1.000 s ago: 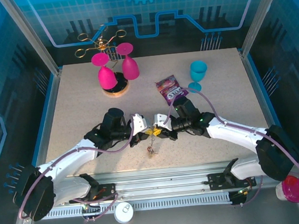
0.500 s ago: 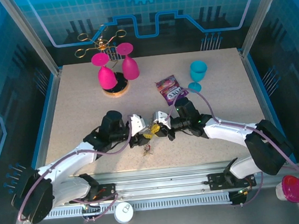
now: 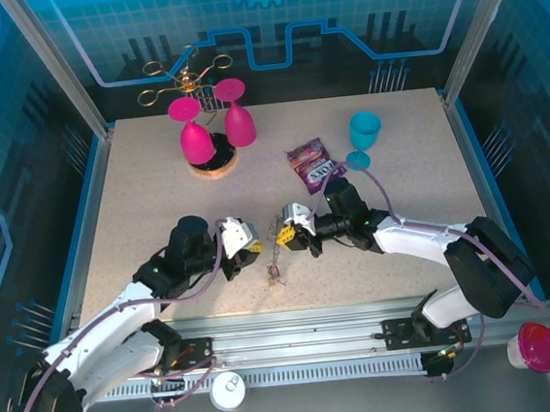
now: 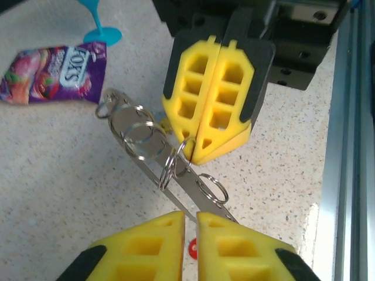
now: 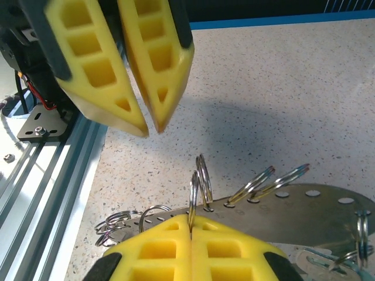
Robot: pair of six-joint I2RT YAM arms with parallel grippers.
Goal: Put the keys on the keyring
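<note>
Pinching the keyring [image 5: 304,202], right gripper [image 3: 285,236] clenched; at its nine o'clock, left gripper [image 3: 251,246] closed, just apart.

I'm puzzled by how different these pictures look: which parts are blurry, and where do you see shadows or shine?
Top view: even light on the table, blue-tinted walls, little shadow. Left wrist view: the left claw at the bottom edge is blurred; the metal strip with rings is sharper. Right wrist view: the rings glint, and a soft shadow darkens the table beyond them.
</note>
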